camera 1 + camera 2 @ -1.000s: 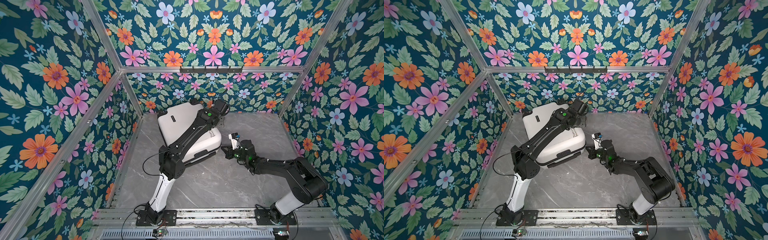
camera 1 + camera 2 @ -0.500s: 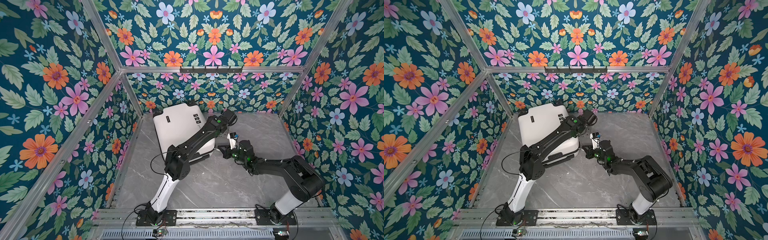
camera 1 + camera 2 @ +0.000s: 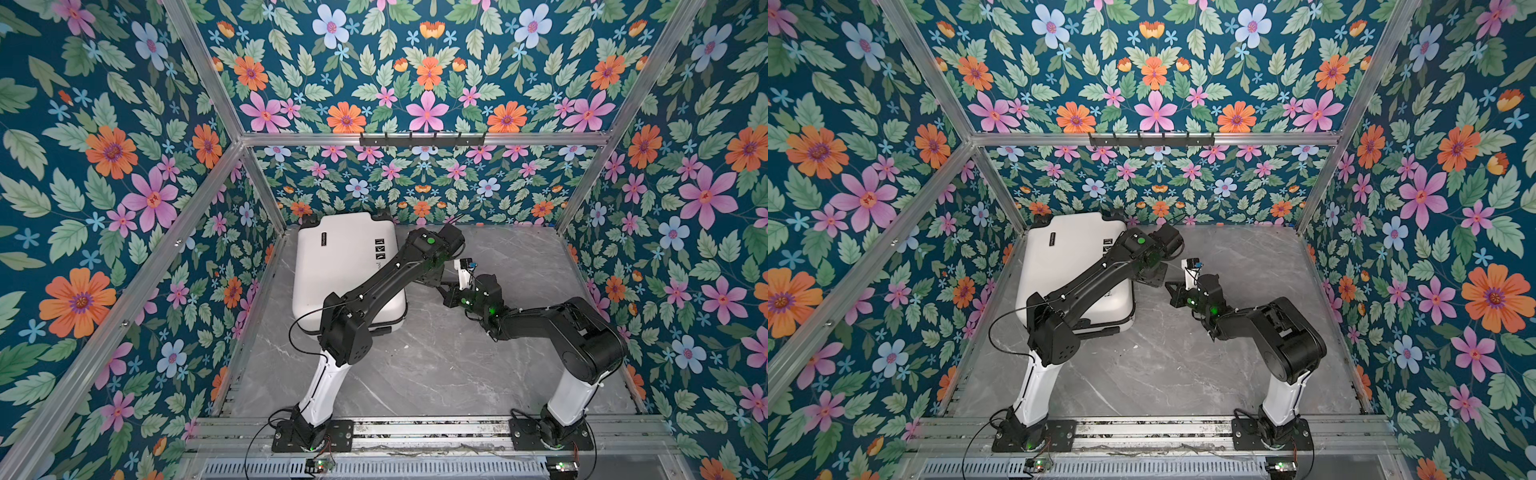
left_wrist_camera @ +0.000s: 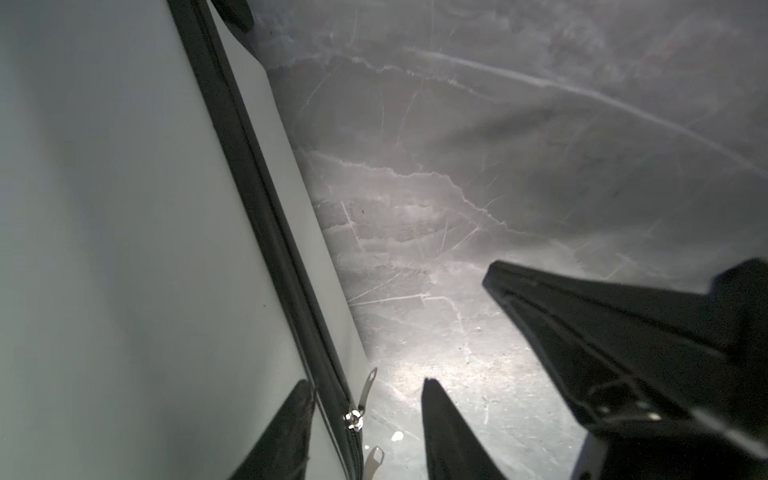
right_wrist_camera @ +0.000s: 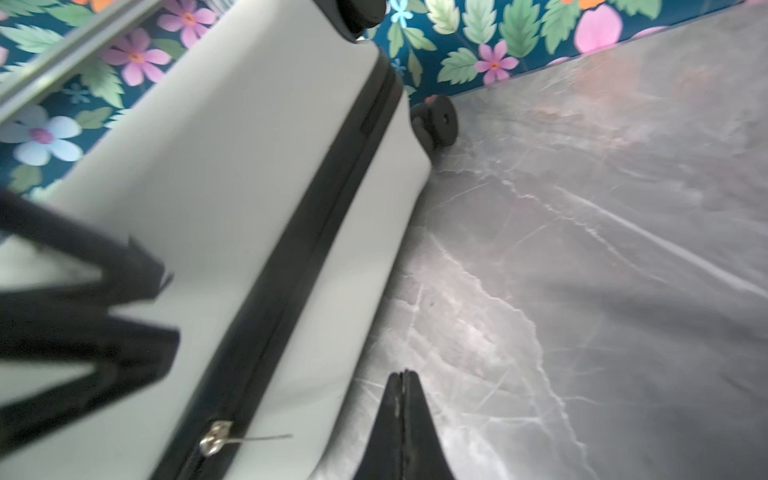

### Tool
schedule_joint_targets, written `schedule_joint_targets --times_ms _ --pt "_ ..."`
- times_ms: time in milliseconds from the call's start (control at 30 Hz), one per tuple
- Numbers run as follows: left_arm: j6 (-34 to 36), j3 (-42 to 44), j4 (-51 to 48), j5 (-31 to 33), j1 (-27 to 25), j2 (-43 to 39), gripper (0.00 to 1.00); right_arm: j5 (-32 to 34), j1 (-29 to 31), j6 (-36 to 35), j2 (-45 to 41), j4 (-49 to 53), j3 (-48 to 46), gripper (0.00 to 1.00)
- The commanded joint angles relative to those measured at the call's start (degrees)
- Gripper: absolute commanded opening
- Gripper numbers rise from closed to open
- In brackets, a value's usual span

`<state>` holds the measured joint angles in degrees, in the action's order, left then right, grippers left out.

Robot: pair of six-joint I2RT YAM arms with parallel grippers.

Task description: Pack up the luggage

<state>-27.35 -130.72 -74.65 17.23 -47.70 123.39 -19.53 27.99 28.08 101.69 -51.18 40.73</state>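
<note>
Straddles the zipper pull (image 4: 354, 417) with left claw (image 4: 368, 386) half-wide, probably to zip the luggage (image 3: 345, 266); holds right claw (image 5: 402, 386) pinched empty alongside.

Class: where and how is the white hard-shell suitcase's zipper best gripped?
Probably the thin silver metal pull tab, pinched across its flat faces from the grey marble tabletop side: it juts sideways off the white hard-shell suitcase, clear of its shell.

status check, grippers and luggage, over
Left gripper open, astride the zipper pull. Right gripper shut, empty, close alongside. Luggage lid down, flat on the table.
</note>
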Motion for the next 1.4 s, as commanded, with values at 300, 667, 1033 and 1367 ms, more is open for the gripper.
schedule_joint_targets --times_ms 300,667,1033,1367 --pt "-7.8 17.9 11.1 -2.8 14.4 -24.5 0.61 0.7 13.3 -12.2 -10.4 3.8 -7.5 0.46" --pt "-8.9 37.9 14.9 -7.0 26.2 -40.3 0.63 -1.3 17.0 -15.6 -4.9 4.9 -6.8 0.43" --pt "-8.9 40.2 13.7 -7.5 28.7 -42.9 0.63 -1.5 17.1 -17.7 -0.1 6.6 -1.2 0.43" --pt "-9.5 41.6 13.7 -7.9 28.8 -43.9 0.63 -0.5 17.2 -17.0 2.6 6.7 1.8 0.35"
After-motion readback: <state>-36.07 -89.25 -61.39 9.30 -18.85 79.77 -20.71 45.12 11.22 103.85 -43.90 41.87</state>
